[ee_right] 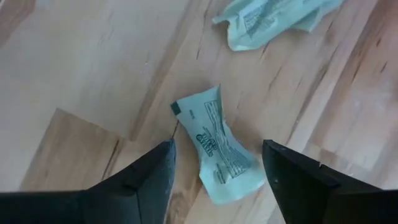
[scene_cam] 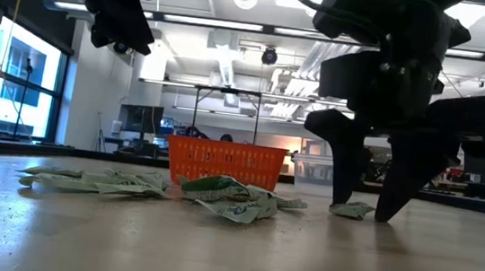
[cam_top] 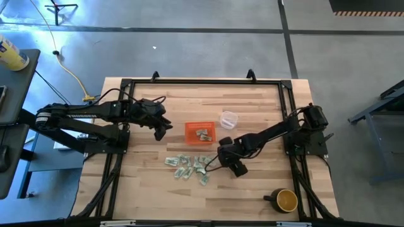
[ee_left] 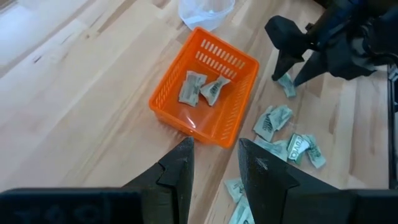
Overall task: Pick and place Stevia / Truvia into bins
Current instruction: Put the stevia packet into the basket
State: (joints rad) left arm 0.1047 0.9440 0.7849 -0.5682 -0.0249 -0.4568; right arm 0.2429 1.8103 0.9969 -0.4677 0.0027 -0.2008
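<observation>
The orange bin (cam_top: 199,132) (ee_left: 239,68) sits mid-table and holds two pale green sachets (ee_left: 200,88). Several more sachets (cam_top: 189,167) (scene_cam: 227,197) lie scattered flat on the wood, on the near side of the bin. My right gripper (ee_right: 217,146) (scene_cam: 365,207) is open and down at table height. Its fingers stand on either side of one lone sachet (ee_right: 219,152) (scene_cam: 351,209) that lies flat, without touching it. My left gripper (cam_top: 162,130) (ee_left: 216,144) is open and hovers above the table just left of the bin, holding nothing.
A clear plastic cup (cam_top: 228,119) stands just beyond the bin's far right corner. A dark mug (cam_top: 285,200) stands near the table's near right corner. A black frame (cam_top: 202,81) runs around the table. Bare wood lies left of the bin and toward the far edge.
</observation>
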